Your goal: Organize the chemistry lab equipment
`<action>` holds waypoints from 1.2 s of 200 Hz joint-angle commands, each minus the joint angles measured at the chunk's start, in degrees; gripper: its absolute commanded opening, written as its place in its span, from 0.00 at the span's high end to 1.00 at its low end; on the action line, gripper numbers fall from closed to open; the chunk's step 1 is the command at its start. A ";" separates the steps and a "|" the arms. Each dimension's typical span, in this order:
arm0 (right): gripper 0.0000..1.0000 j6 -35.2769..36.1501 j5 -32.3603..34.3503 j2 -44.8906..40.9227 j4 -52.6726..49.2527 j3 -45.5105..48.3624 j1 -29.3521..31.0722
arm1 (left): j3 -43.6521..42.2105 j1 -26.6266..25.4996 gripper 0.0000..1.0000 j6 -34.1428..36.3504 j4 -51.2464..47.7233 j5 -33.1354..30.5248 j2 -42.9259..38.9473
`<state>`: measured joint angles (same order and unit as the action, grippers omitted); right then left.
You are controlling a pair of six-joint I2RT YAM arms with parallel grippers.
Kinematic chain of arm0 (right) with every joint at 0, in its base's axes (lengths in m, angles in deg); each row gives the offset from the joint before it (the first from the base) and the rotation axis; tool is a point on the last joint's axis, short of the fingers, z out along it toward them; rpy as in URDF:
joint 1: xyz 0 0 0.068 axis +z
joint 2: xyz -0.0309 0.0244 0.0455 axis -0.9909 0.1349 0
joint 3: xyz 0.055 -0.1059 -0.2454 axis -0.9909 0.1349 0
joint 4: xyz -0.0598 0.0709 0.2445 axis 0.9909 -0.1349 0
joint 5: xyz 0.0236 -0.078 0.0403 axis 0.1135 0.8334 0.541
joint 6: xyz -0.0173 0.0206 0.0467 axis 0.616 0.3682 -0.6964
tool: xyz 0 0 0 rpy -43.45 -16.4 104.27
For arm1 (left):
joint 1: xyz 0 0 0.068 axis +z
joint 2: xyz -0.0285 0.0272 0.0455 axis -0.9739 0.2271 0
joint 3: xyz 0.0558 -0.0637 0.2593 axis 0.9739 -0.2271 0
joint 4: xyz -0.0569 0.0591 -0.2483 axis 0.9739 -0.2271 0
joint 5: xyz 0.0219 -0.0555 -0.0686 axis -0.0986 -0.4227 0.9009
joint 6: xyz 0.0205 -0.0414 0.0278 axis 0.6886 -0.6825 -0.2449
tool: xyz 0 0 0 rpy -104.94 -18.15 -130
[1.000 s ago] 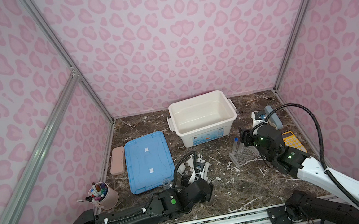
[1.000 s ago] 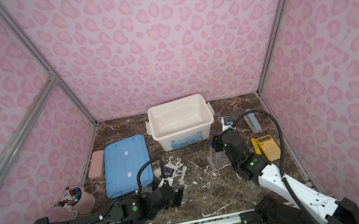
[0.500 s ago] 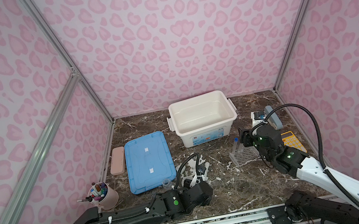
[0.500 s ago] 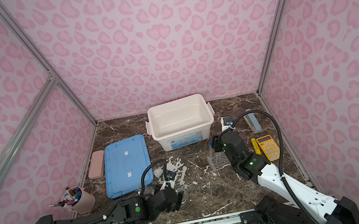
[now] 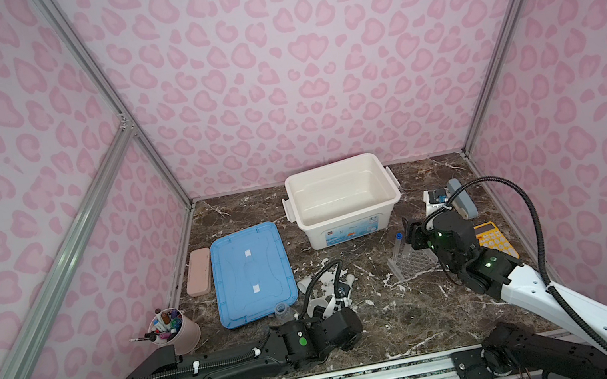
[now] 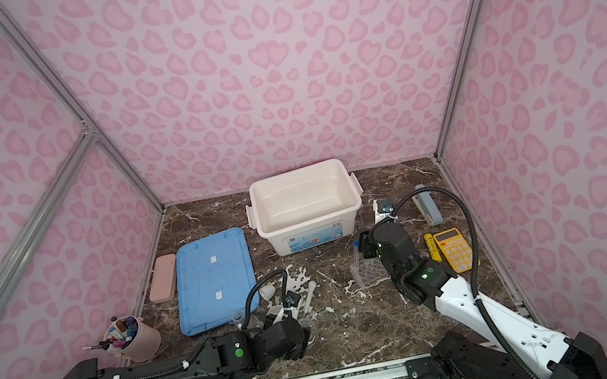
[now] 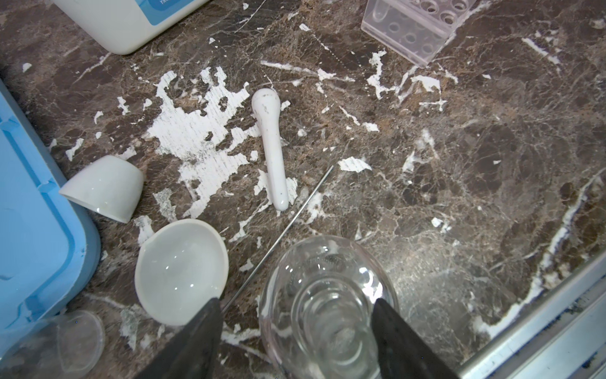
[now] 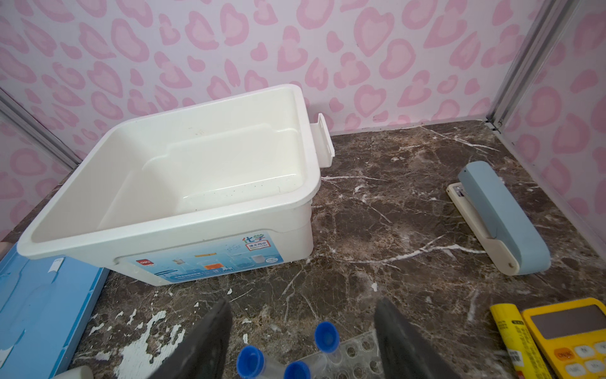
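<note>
In the left wrist view my left gripper (image 7: 295, 300) is open, its jaws on either side of a clear glass flask (image 7: 328, 295) standing near the table's front edge. One pad seems to touch the glass and the other stands clear. Beyond it lie a white pestle (image 7: 270, 147), a tipped white cup (image 7: 105, 187), a white dish (image 7: 180, 269) and a clear beaker (image 7: 62, 341). My right gripper (image 8: 303, 305) hangs open above the clear rack (image 8: 354, 357), which holds three blue-capped test tubes (image 8: 326, 333). A top view shows the rack (image 5: 412, 264) to the right.
The open white bin (image 5: 347, 229) stands at the back, with its blue lid (image 5: 251, 275) flat on the left beside a pink case (image 5: 198, 272). The pink pen cup (image 5: 175, 331) is front left. A stapler (image 8: 501, 216), glue stick (image 8: 511, 341) and yellow calculator (image 8: 570, 338) are right. A thin metal rod (image 7: 278, 229) lies near the flask.
My left arm has come down a little, and its jaws have narrowed around the flask. The right arm has not moved.
</note>
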<state>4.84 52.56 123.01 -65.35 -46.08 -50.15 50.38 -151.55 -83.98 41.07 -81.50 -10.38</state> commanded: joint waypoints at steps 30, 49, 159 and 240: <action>0.29 -0.85 0.26 -0.44 -0.62 0.43 -0.39 | 0.62 -0.03 0.29 -0.65 0.10 0.40 1.75; 0.29 -0.98 0.26 -0.53 -0.77 0.59 -0.59 | 0.92 0.00 0.30 -0.27 0.13 0.53 1.92; 0.29 -1.68 -0.70 -1.22 -1.00 0.98 -0.84 | 0.62 0.03 0.31 -1.45 -0.22 -0.26 1.38; 0.29 -1.82 -0.88 -1.33 -0.97 1.17 -1.06 | 1.85 0.01 0.42 -0.44 0.20 -0.18 3.23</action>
<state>3.45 51.82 121.68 -66.62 -45.30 -51.13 51.58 -151.55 -84.42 41.15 -80.77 -7.41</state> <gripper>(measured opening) 0.709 0.617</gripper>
